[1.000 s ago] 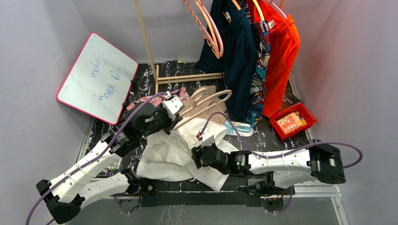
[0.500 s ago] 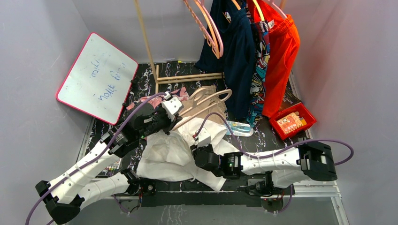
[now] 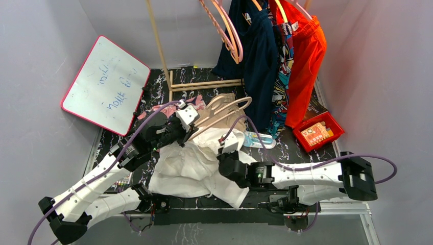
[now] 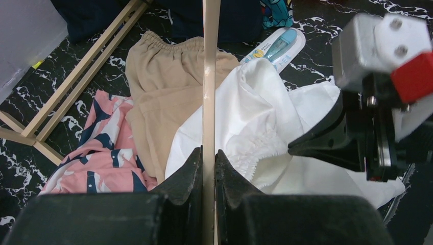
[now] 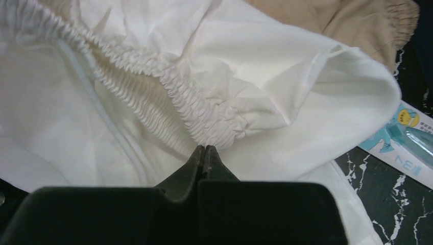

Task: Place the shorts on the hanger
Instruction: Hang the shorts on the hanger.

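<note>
Left gripper [image 4: 208, 158] clamped hanger [image 4: 210, 76]; right gripper [image 5: 205, 150] pinched shorts [image 5: 255, 76] at waistband. Tan shorts [image 4: 163, 87] touched shorts' far edge, pink garment [image 4: 102, 153] beyond, packet [image 4: 278, 46] beside.

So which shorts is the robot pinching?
The white shorts: the right gripper pinches their waistband. The tan shorts lie ungripped beside them.

Black marbled tabletop [image 3: 298, 150] carries tan shorts [image 4: 163, 97] touching a pink navy-patterned garment [image 4: 102, 163], a packaged toothbrush [image 4: 278, 46] and a red tray [image 3: 329, 141]. A pink-framed whiteboard [image 3: 104, 84] leans at left. A navy garment [image 3: 255, 61] and an orange garment [image 3: 306, 66] hang beside the wooden rack [image 3: 161, 51].
</note>
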